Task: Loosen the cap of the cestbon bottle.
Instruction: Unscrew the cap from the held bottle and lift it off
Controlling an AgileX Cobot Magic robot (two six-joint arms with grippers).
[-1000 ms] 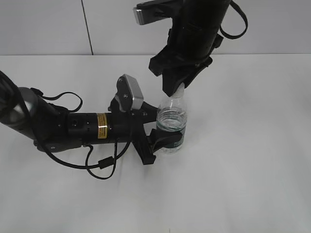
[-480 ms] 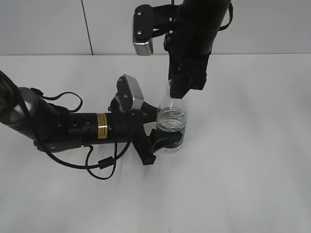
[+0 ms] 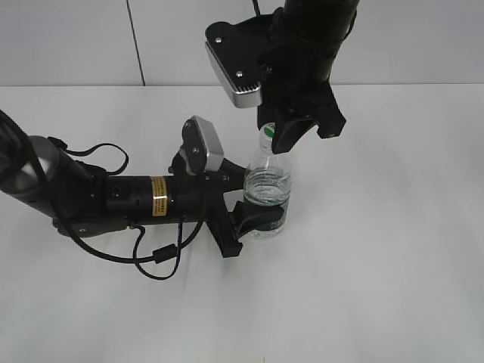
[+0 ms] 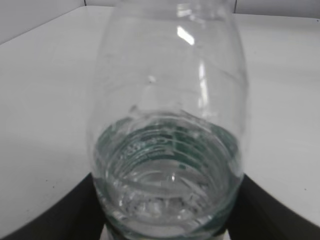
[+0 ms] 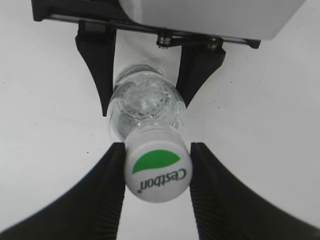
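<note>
The cestbon bottle [image 3: 268, 189] stands upright on the white table, clear, with water in it and a dark green label low down. My left gripper [image 3: 255, 221] lies along the table and is shut on the bottle's lower body. In the left wrist view the bottle [image 4: 170, 125] fills the frame between the black fingers [image 4: 167, 222]. My right gripper [image 3: 281, 138] comes down from above and is shut on the cap [image 3: 265, 137]. In the right wrist view the green and white cap [image 5: 157, 172] sits between both fingers [image 5: 157, 148], above the bottle [image 5: 145, 107].
The white table [image 3: 378, 265] runs to a pale wall at the back. The left arm's black cable [image 3: 155, 257] loops on the table beside that arm. The right arm's silver camera housing [image 3: 236, 72] hangs above and left of the bottle.
The right wrist has turned about the bottle's top: its fingers and silver camera housing have swung round while staying at the cap. The left arm and the bottle have stayed put.
</note>
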